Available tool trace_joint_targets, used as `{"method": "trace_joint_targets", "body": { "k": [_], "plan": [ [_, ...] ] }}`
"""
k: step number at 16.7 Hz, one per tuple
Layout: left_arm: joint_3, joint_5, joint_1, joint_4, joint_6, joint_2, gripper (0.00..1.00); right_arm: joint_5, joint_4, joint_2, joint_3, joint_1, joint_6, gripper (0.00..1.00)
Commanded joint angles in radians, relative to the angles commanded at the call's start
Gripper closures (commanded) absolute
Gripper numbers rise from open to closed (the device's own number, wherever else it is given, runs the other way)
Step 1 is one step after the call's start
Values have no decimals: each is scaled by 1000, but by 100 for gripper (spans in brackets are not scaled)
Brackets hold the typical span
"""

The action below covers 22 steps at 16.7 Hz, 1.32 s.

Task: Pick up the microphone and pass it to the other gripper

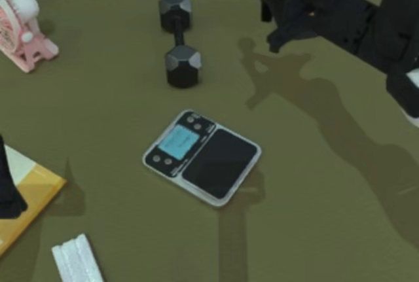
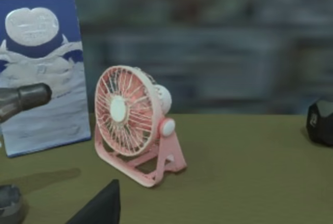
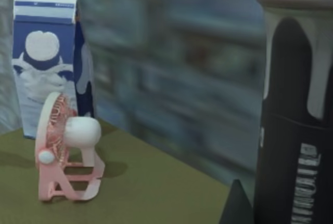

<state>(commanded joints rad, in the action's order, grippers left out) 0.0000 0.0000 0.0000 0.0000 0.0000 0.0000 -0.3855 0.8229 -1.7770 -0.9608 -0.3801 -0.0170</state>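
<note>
The right pincer (image 1: 288, 14) hung over the desk's (image 1: 314, 197) far right corner, clamped on the microphone (image 3: 291, 130). In the right wrist view the microphone stood upright close to the lens, mesh head uppermost, its black body bearing pale lettering, clear of the desk. The left pincer (image 1: 8, 193) sat at the left edge near the front corner, over a yellow and white pad (image 1: 36, 187); whether it was apart or together could not be told. A digital scale (image 1: 201, 156) lay near the middle of the desk, well apart from both pincers. A black hex dumbbell (image 1: 178, 40) rested near the far edge, between the scale and that edge. A pink fan (image 1: 23, 30) stood at the far left corner, with a blue and white milk carton (image 3: 49, 63) just behind it. A white ribbed strip (image 1: 77, 259) lay at the front edge near the pad
</note>
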Motion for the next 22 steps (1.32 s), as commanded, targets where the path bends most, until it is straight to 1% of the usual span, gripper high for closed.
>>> {"method": "trace_joint_targets", "body": {
  "k": [3,4,5,6,11,12,13,22],
  "plan": [
    [0,0,0,0,0,0,0,4,-3,0,-3,-7,-3,100],
    [0,0,0,0,0,0,0,14,-4,11,3,-19,-4,100],
    [0,0,0,0,0,0,0,31,-7,31,15,-38,-5,100],
    [0,0,0,0,0,0,0,54,-11,56,29,-62,-7,100],
    [0,0,0,0,0,0,0,196,-39,205,123,-209,-18,100],
    [0,0,0,0,0,0,0,217,-42,228,135,-231,-20,100],
    [0,0,0,0,0,0,0,229,-43,242,143,-245,-20,100],
    [0,0,0,0,0,0,0,233,-44,246,145,-248,-20,100]
  ]
}}
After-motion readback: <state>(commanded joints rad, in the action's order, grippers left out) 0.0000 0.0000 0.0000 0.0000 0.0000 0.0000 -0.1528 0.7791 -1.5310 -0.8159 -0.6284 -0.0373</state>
